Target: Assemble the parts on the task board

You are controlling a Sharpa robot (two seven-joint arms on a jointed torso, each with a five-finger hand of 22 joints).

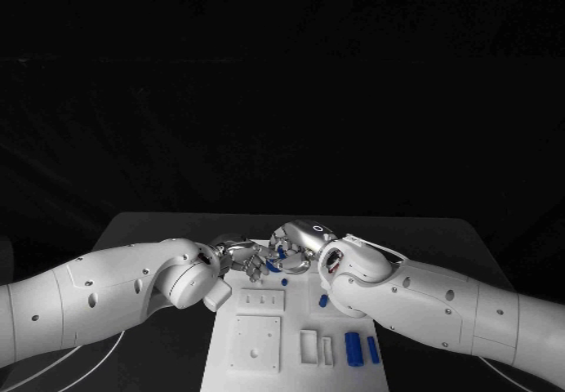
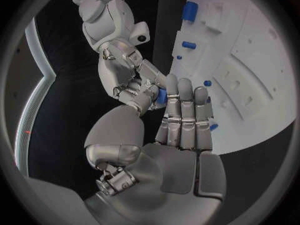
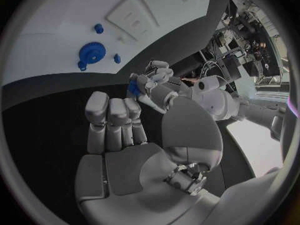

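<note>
Over the far end of the white task board [image 1: 226, 369], my left hand [image 1: 242, 260] and right hand [image 1: 295, 240] meet fingertip to fingertip. A small blue part [image 1: 273, 265] sits between them. In the left wrist view, the right hand [image 2: 128, 80] curls its fingers round the blue part [image 2: 161, 96], which lies against the tips of my left hand [image 2: 181, 130]. In the right wrist view, the left hand [image 3: 155, 81] grips the same blue part [image 3: 134, 89] just past the fingertips of my right hand [image 3: 115, 122]. Both hands appear to hold it.
Other blue parts are on the board: a peg [image 1: 284, 282], another peg [image 1: 324, 300], and two long cylinders [image 1: 353, 348] near the front right. A blue gear [image 3: 92, 53] lies on the board [image 3: 50, 20] beside small pegs. Black table surrounds the board.
</note>
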